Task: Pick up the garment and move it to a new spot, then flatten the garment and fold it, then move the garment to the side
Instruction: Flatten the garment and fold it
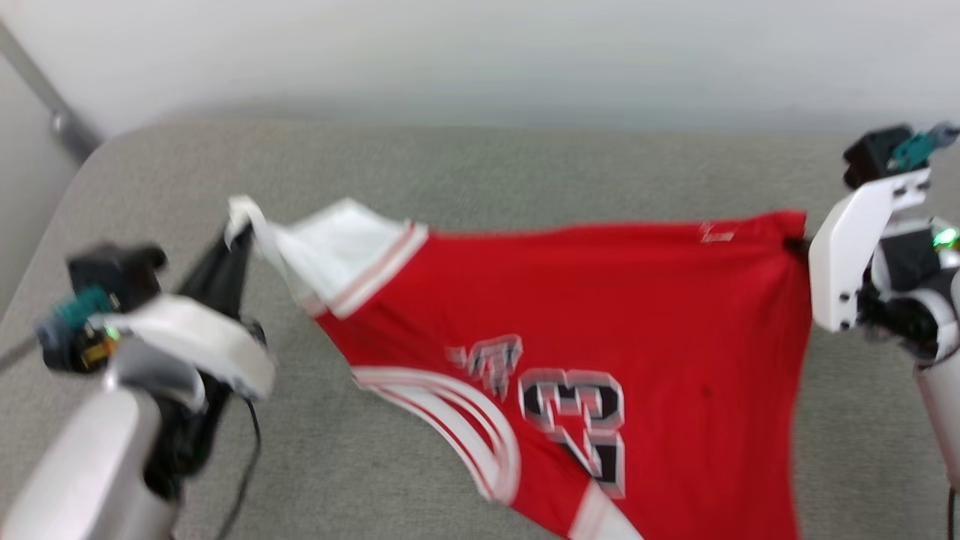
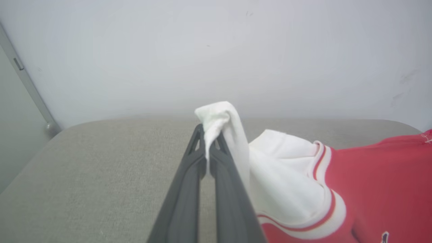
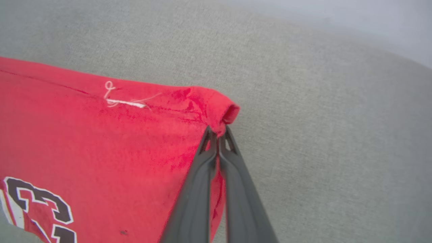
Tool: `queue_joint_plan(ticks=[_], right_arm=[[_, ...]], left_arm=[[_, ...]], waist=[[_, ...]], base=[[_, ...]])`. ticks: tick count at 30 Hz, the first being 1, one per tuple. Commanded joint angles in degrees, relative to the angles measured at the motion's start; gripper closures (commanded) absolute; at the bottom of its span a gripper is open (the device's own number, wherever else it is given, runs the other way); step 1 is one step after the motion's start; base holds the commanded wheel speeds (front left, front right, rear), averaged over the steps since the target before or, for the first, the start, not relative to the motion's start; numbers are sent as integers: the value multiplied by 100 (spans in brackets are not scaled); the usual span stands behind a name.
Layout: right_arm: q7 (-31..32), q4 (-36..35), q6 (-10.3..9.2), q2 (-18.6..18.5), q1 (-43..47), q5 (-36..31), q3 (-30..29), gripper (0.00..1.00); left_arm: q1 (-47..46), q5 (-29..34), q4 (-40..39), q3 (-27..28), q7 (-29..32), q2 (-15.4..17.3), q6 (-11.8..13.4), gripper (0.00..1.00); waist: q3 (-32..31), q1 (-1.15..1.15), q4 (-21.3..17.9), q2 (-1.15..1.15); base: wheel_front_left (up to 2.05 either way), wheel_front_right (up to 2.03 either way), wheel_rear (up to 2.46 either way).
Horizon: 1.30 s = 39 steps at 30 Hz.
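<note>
Strung out between both grippers over a grey woven upholstered surface (image 1: 450,165): a bright red soft sports jersey (image 1: 675,300) with white red-striped trim panels (image 1: 337,240) and black white-outlined block lettering (image 1: 574,412). Top edge drawn nearly straight from left to right in the head view, the rest drooping below and running off the bottom edge, so no telling whether the lower part touches the grey cloth

Left gripper (image 2: 209,135), long dark fingers pressed together, pinching a bunched white corner of the trim; a tuft of white poking up past the tips

Right gripper (image 3: 217,133), fingers likewise squeezed together, nipping the red hem corner, a small rolled fold bulging just beyond the tips. Near that corner, a loose white thread mark (image 3: 123,101) stitched on the red

Lettering low on the cloth and tilted; a numeral 3 legible, the rest blurred

Behind the surface, a plain pale wall (image 1: 480,52); at far left, a slanted grey metal bar (image 1: 45,97)
</note>
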Motion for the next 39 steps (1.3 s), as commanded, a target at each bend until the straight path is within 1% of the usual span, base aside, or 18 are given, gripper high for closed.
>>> queue_joint_plan(ticks=[1,6,10,16,21,25,28,32,36,39], right_arm=[[-81,19,-4,-41,-150,-36,-9,100],[-360,92,-5,-162,-752,-195,-44,100],[-733,135,-7,-160,-1365,-351,-138,100],[-1504,110,-8,-131,-2478,-754,-426,100],[-2120,52,-9,-42,-3322,-1162,-646,100],[-2562,143,-9,15,-3892,-1333,-791,100],[-2799,244,-9,24,-4268,-1407,-812,100],[-3088,356,-10,139,-4728,-1424,-947,100],[-3240,551,-9,152,-5039,-1503,-938,100],[-3342,765,-9,186,-5165,-1491,-854,100]], left_arm=[[-258,6,114,56,16,32,-48,100],[-1350,91,785,181,-54,76,-213,100],[-2289,108,1358,337,-295,32,-341,100],[-3922,345,2125,382,-560,105,-538,100],[-5246,556,2546,476,-781,231,-576,100],[-6066,634,2757,553,-924,325,-632,100],[-6588,677,2871,560,-969,374,-697,100],[-7143,743,3002,510,-1003,421,-807,100],[-7509,777,3200,425,-1043,342,-897,100],[-7617,734,3416,400,-1135,294,-957,100]], waist=[[-224,0,-176,0],[-263,0,-376,0],[-13,0,-507,0],[693,0,-636,0],[1424,0,-739,0],[1983,0,-801,0],[2412,0,-819,0],[2953,0,-854,0],[3336,0,-785,0],[3506,0,-761,0]], base=[[0,0,0],[0,0,0],[0,0,0],[0,0,0],[0,0,0],[0,0,0],[0,0,0],[0,0,0],[0,0,0],[0,0,0]])
